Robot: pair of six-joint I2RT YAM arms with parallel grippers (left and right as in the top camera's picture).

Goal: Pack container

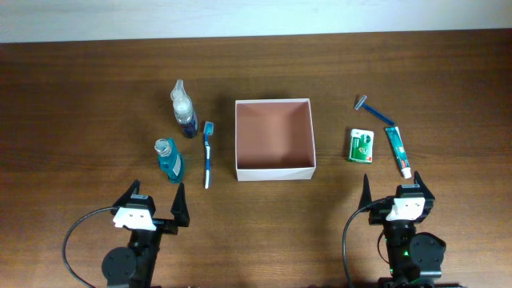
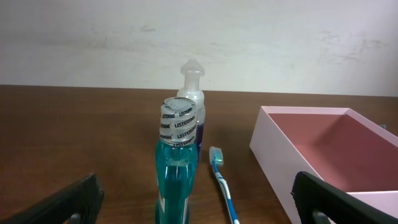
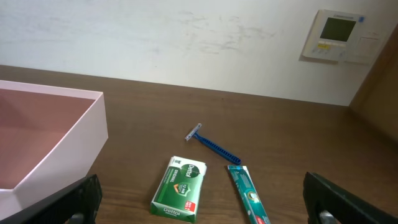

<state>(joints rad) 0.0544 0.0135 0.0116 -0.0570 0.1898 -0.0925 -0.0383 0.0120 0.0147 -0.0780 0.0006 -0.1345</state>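
Observation:
The container [image 1: 274,132], a square white-walled box with a pinkish-brown inside, stands empty mid-table; its wall shows in both wrist views [image 2: 273,155] [image 3: 62,149]. Left of it lie a blue toothbrush [image 1: 208,154] [image 2: 222,186], a teal mouthwash bottle [image 1: 168,158] [image 2: 177,168] and a clear spray bottle [image 1: 184,110] [image 2: 193,93]. Right of it lie a blue razor [image 1: 374,111] [image 3: 211,144], a green soap packet [image 1: 362,145] [image 3: 180,186] and a toothpaste tube [image 1: 398,150] [image 3: 249,196]. My left gripper [image 1: 154,200] [image 2: 196,199] and right gripper [image 1: 398,192] [image 3: 202,193] stand open and empty near the front edge.
The brown wooden table [image 1: 80,96] meets a white wall at the back. A wall control panel [image 3: 336,34] hangs beyond the table's right end. Black cables [image 1: 76,232] loop beside each arm's base.

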